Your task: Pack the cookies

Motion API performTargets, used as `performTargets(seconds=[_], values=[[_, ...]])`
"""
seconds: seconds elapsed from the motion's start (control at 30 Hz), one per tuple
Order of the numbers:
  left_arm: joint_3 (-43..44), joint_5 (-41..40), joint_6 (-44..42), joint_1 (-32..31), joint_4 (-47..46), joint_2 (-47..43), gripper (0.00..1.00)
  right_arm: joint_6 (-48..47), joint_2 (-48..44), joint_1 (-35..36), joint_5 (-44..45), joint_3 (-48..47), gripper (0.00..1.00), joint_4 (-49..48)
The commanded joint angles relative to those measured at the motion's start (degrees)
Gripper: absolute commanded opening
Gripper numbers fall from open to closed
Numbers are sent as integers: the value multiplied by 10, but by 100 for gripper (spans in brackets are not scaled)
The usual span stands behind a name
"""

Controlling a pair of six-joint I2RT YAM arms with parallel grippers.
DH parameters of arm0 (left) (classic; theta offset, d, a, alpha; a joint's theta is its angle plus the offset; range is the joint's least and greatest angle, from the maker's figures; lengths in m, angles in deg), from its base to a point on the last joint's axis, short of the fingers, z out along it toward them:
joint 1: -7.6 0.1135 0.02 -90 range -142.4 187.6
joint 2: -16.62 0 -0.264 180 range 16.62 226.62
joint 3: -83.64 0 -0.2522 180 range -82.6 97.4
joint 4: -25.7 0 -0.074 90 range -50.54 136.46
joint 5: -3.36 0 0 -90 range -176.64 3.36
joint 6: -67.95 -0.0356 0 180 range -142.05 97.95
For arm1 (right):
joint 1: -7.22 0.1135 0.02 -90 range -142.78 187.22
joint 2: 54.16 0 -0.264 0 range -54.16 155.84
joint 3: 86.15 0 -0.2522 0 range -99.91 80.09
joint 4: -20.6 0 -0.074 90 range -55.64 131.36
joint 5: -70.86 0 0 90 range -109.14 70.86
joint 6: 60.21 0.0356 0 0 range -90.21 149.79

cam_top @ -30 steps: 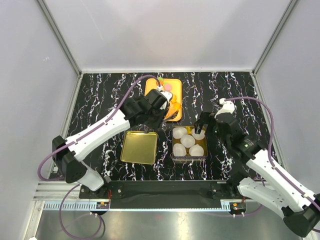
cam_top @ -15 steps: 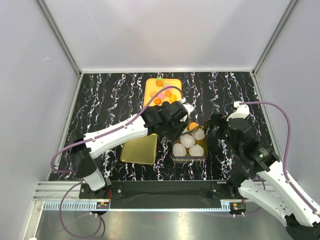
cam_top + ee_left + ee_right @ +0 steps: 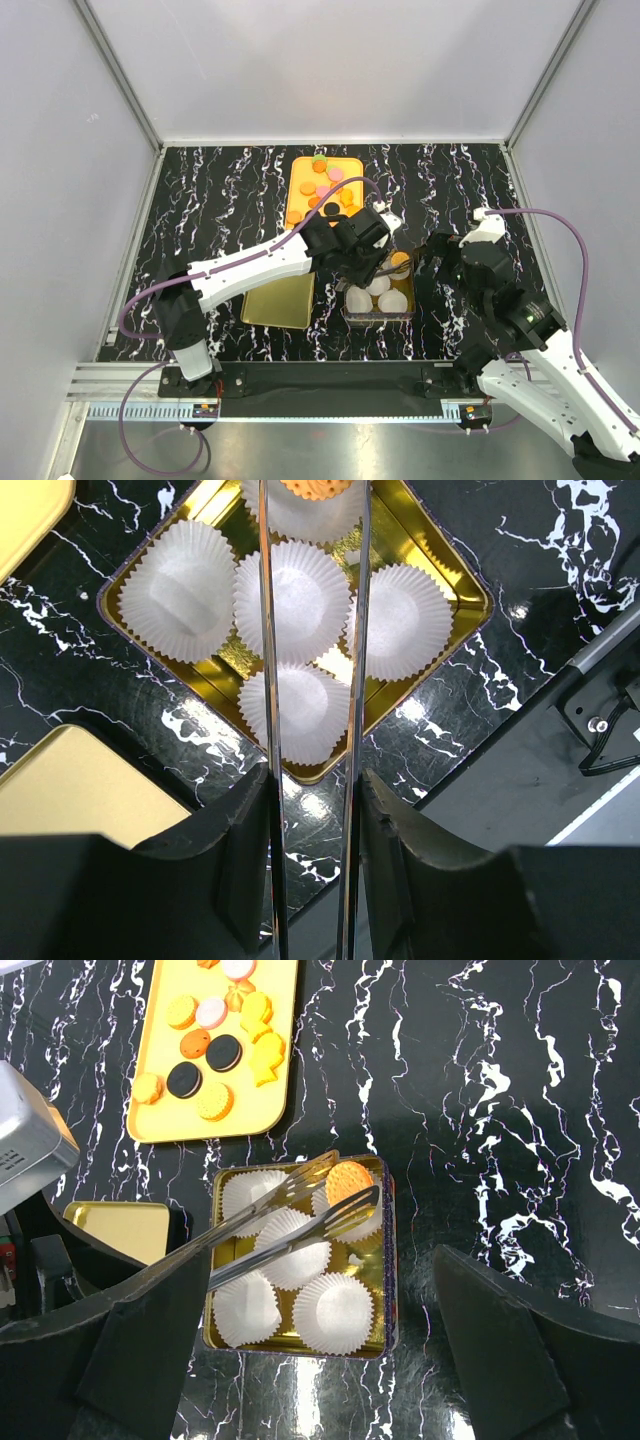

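A pair of metal tongs (image 3: 267, 680) is clamped between the fingers of the left hand (image 3: 312, 855), which is closed narrowly on the two blades. A round orange cookie (image 3: 350, 1178) is pinched at the tips of the tongs, at the top edge of the left wrist view.

In the right wrist view, this cookie is seen over the white paper cup in the upper right corner of a gold tin (image 3: 389, 1290) at the centre of the frame. Whether the cup is touched cannot be told. Five pleated paper cups (image 3: 340, 1312) are set in the tin.

The right hand (image 3: 322, 1254) is spread wide and nothing is held in it. Its dark fingers are seen at the lower left and lower right of its own view, with the tin between them. In the overhead view it is placed just right of the tin.

The other cookies (image 3: 214, 1102) are laid on a yellow tray (image 3: 265, 1100) at the upper left of the right wrist view. Orange, black, pink and yellow ones can be made out among them. A gold lid (image 3: 278, 300) is laid flat just left of the tin in the overhead view. Everything is carried on a black marbled table (image 3: 200, 200).
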Motion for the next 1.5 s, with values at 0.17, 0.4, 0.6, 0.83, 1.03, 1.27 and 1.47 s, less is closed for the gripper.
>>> performTargets(seconds=[0.17,0.4,0.6,0.83,1.03,1.27,1.47], values=[[26,5,2,-6,-24,-3,36,7,3,2,15,0,100,-10],[17,3,3,-6,-25,-6,38,6,6,2,8,5,100,-17],[12,3,4,-5,-27,-10,41,8,8,2,7,6,100,-22],[9,3,5,-6,-27,-14,44,8,10,2,3,8,100,-26],[9,4,5,-5,-27,-13,45,8,9,2,2,11,100,-26],[5,4,6,-6,-27,-15,48,8,9,2,1,11,100,-24],[6,4,7,-6,-30,-22,43,8,11,2,-2,12,100,-30]])
